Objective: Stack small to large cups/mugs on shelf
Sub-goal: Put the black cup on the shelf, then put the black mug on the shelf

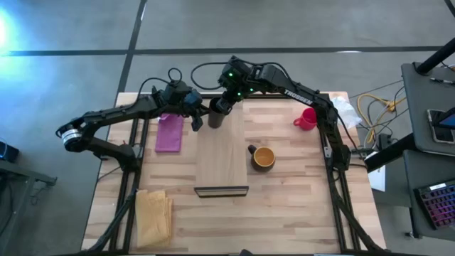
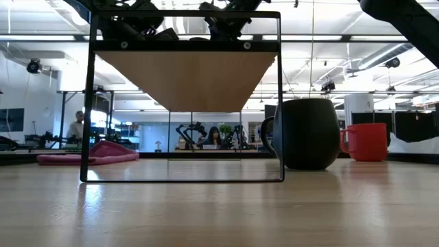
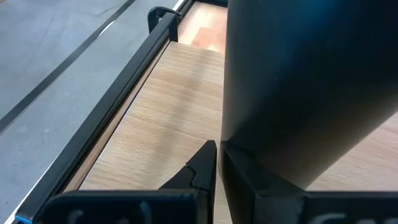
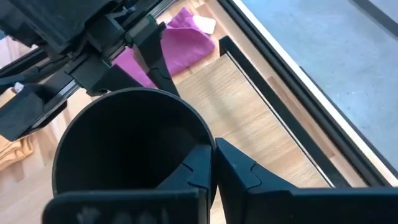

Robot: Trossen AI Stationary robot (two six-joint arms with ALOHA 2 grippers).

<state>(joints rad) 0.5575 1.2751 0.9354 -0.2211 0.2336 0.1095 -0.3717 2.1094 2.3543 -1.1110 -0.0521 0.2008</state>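
Note:
The black tumbler [image 1: 215, 117] is upright at the far end of the pale wooden shelf [image 1: 222, 160]; I cannot tell whether its base rests on the board. My right gripper [image 1: 222, 105] comes from the far side and is shut on its rim. My left gripper [image 1: 197, 119] is shut, close beside the tumbler's left side [image 3: 298, 74]. The dark mug with the yellow inside [image 1: 261, 157] stands on the table right of the shelf. The red mug [image 1: 306, 118] stands at the far right. My left gripper's outer finger [image 3: 249, 180] lies close against the tumbler's side near its base; I cannot tell whether it touches. My right gripper holds the tumbler's rim [image 4: 202, 140], one finger inside the mouth and one outside. The fingers slant down from the far side. The tumbler stays upright.
A pink cloth [image 1: 169, 132] lies left of the shelf, under my left arm. A yellow cloth [image 1: 153, 213] lies at the near left. The shelf's dark frame [image 1: 222, 190] stands at its near end. Bare tabletop lies near and right of the shelf.

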